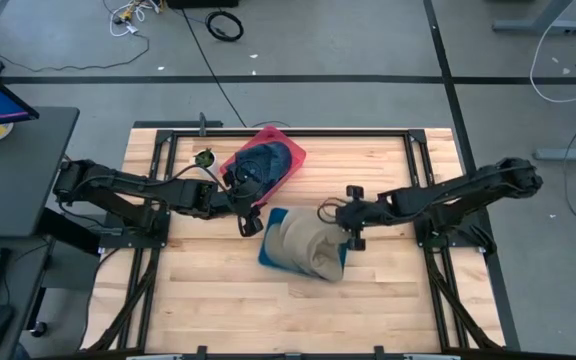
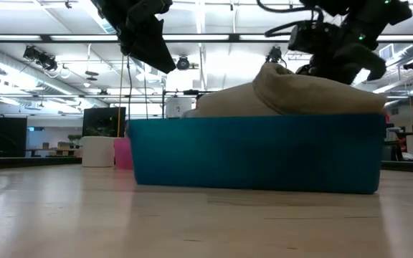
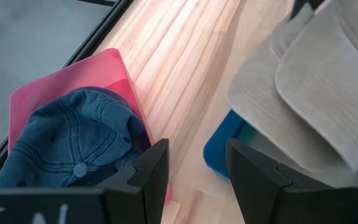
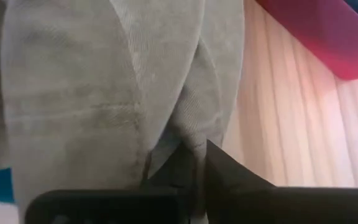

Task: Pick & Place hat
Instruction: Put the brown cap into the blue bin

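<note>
A beige corduroy hat (image 1: 306, 245) lies in a blue bin (image 1: 271, 250) at the table's middle and stands above the bin's rim (image 2: 257, 154) in the low view. A blue denim cap (image 1: 261, 160) lies in a pink bin (image 1: 290, 152) just beyond it. My right gripper (image 1: 353, 233) is at the beige hat's right side, shut on its cloth. My left gripper (image 1: 249, 217) hangs open above the bare wood between the two bins and touches nothing; both bins show past its fingers (image 3: 194, 168). My right gripper (image 4: 188, 163) pinches a bunched fold of the beige hat (image 4: 191, 134) at the hat's right side between its two fingers. The fingers come slanting down from the table's right. The hat rests in the blue bin, its held part raised above the rim (image 2: 282, 75).
The pink bin stands close to the blue bin's far left corner, with a narrow strip of wood (image 3: 185, 93) between them. A small white pot with a green plant sits near the table's far left. A dark metal frame (image 1: 148, 260) borders the table. Bare wood (image 1: 298, 310) lies toward the near edge.
</note>
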Motion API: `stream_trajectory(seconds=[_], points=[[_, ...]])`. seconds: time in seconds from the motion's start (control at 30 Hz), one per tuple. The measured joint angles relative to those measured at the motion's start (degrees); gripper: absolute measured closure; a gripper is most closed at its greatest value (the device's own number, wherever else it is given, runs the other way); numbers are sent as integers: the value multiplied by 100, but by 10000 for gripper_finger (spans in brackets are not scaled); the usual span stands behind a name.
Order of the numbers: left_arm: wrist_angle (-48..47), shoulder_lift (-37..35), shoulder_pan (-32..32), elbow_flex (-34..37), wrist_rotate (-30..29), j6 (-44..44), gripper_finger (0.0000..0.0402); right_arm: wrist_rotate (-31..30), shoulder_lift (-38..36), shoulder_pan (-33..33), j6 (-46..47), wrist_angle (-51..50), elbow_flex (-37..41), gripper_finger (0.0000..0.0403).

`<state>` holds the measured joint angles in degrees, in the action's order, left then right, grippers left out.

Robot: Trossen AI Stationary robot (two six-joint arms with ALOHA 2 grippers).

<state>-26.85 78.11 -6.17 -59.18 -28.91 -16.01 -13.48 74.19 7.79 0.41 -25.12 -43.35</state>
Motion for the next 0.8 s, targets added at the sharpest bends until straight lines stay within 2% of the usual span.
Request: stream_trajectory(seconds=[0.23, 0.33, 0.5, 0.63, 0.8], points=[[-1, 2, 0, 0, 0, 13, 237, -341, 0, 547, -351, -14, 0, 397], [0, 0, 0, 0, -1, 12, 237, -750, 0, 779, -508, -90, 0, 399], [13, 74, 0, -2, -10, -13, 237, -989, 0, 1160, -1336, 14, 0, 401], [30, 275, 0, -2, -56, -15, 237, -761, 0, 1352, -1831, 269, 0, 401], [226, 540, 0, -2, -117, 13, 237, -340, 79, 1388, -1840, 340, -2, 402]])
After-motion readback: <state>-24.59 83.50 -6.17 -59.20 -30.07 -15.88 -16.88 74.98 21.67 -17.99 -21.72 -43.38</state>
